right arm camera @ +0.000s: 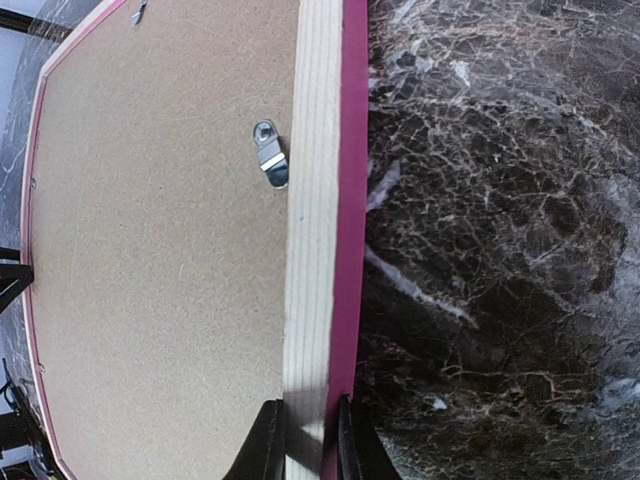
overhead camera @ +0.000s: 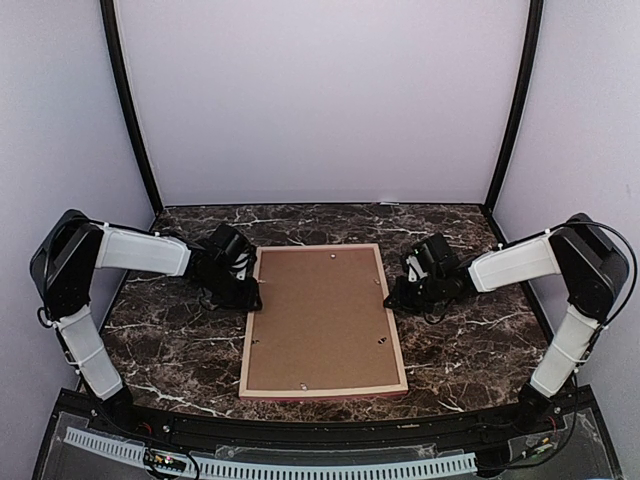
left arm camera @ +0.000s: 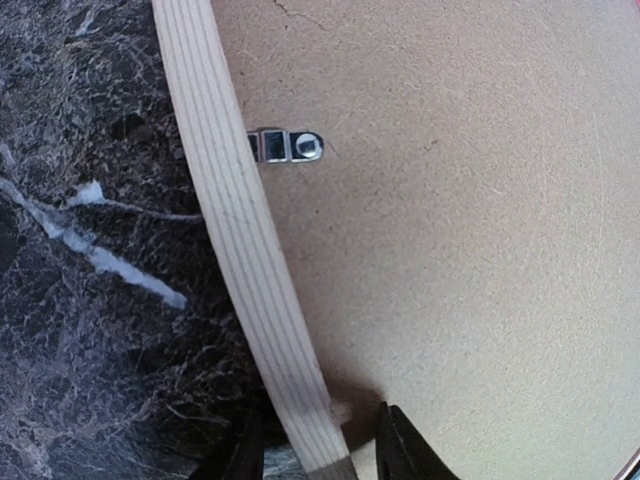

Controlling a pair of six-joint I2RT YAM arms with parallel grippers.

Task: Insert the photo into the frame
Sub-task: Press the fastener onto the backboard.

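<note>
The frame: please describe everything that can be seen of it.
The frame lies flat, back up, on the dark marble table. Its thin rails look like pale tan wood, with pink-red outer sides. A brown board fills the opening, and small metal clips sit at the rails' inner edge. The left gripper straddles the left rail, jaws not closed on it; the right gripper pinches the right rail.

no legible text, labels, brands, numbers or signs, frame and backing board unmarked
</note>
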